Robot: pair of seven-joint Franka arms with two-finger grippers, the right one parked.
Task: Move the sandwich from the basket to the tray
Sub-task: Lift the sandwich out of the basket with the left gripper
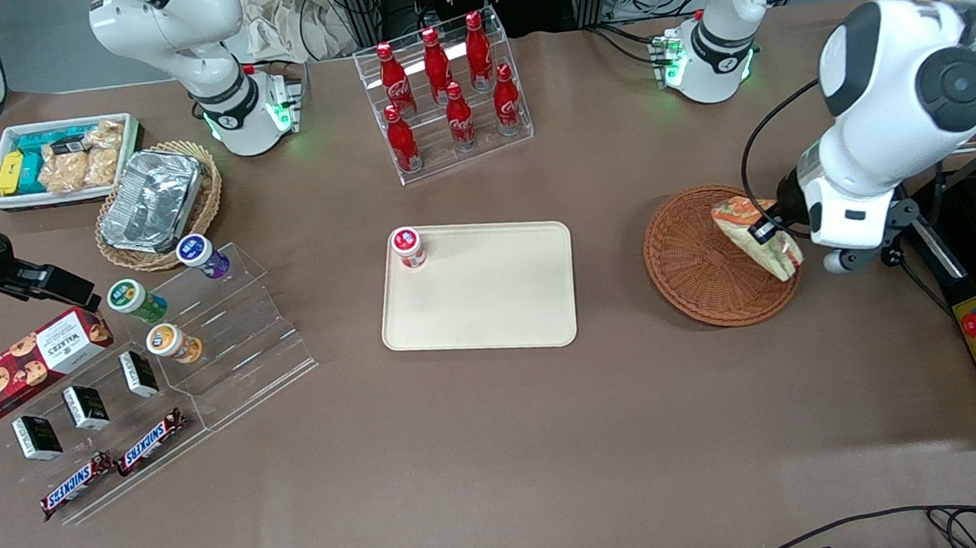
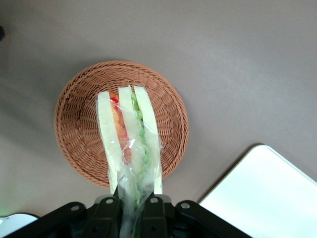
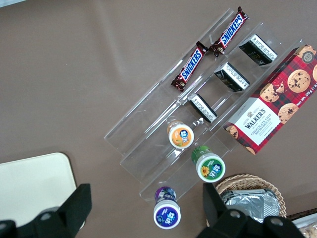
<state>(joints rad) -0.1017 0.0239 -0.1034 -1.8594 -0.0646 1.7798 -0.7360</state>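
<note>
From the front, the gripper is clamped on the sandwich, a plastic-wrapped triangular wedge of white bread with orange and green filling along its edge. The wedge hangs tilted above the basket, over the part of its rim toward the working arm's end of the worktop. The basket is round, shallow and woven of reddish-brown wicker. The tray is a flat cream plastic rectangle with rounded corners and a low rim, lying well apart from the basket toward the parked arm's end. A small red-and-white capped jar stands in one of its corners. The worktop is covered in a plain matte brown sheet.

In the left wrist view, the gripper pinches the sandwich by its wrapped end between black fingers. Three white bread slices show edge-on, with red-orange and green layers between them under crinkled clear film. The woven basket lies below, its bowl bare, and a corner of the cream tray lies near it.

In the right wrist view, a clear acrylic stepped display stand holds Snickers bars and small lidded cups, with a red tartan Walkers cookie box on its top step.
</note>
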